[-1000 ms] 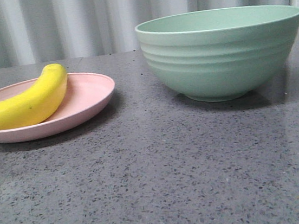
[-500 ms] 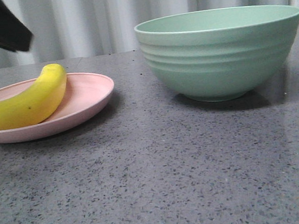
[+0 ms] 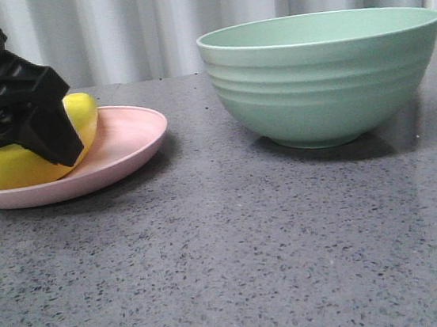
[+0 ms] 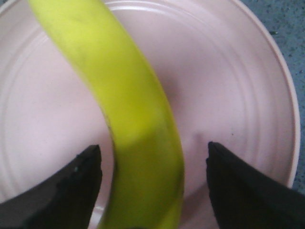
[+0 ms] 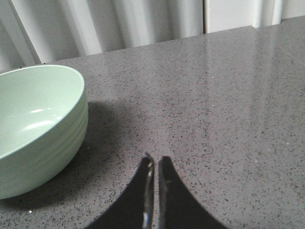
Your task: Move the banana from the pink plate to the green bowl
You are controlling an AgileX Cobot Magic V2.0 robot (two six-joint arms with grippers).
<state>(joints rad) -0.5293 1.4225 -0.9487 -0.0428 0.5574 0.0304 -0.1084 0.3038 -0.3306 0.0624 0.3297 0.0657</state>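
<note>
The banana (image 4: pixel 128 109) under my left tool (image 4: pixel 152 183) looks like smooth, glossy yellow plastic. The pink plate (image 3: pixel 131 134) is matt, with faint concentric rings. The green bowl (image 3: pixel 324 79) is matt too, ridged outside. My tabletop (image 3: pixel 237 249) is speckled grey stone, polished, with soft reflections.
</note>
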